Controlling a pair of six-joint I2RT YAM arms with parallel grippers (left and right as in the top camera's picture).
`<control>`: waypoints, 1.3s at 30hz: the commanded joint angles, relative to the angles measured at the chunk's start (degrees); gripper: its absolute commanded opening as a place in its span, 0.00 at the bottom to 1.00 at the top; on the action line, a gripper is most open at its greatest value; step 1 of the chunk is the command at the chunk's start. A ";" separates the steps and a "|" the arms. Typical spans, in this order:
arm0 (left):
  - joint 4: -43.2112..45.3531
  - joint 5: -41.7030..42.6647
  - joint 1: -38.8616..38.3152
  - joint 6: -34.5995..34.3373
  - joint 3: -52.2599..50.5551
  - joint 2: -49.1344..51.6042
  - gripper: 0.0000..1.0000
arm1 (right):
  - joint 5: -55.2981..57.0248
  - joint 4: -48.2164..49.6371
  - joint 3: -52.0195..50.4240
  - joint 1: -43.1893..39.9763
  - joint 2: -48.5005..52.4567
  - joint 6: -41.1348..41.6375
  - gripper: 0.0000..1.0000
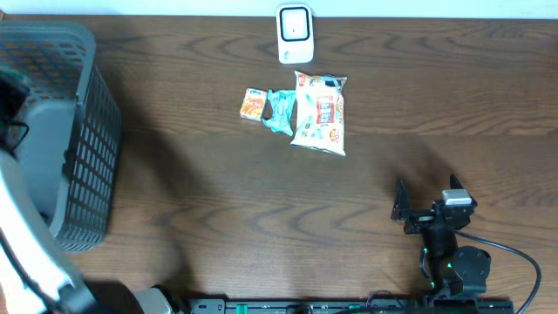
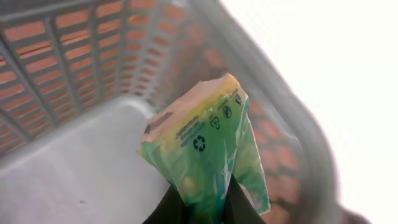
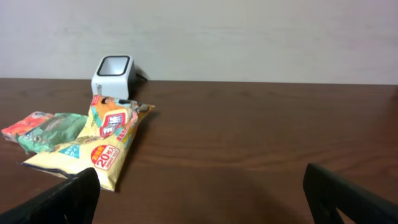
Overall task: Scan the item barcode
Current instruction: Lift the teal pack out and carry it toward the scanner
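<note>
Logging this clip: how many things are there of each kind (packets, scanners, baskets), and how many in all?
Snack packets: 4 (orange packet, teal packet and large yellow bag on the table; green packet gripped by the left fingers above the basket)
Barcode scanner: 1
Basket: 1
Total: 6

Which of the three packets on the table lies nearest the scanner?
The big yellow snack bag, right by the scanner; the teal packet and orange packet lie farther left.
</note>
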 commanded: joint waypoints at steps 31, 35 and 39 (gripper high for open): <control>-8.44 -8.66 -49.77 26.03 0.39 23.47 0.08 | 0.04 -0.26 -0.04 0.46 -0.31 -0.46 0.99; -2.73 -8.66 -49.59 26.88 0.39 28.72 0.08 | 0.02 -0.26 -0.04 0.46 -0.31 -0.46 0.99; 2.34 -10.56 -49.55 27.43 0.39 32.76 0.08 | 0.04 -0.26 -0.04 0.46 -0.31 -0.46 0.99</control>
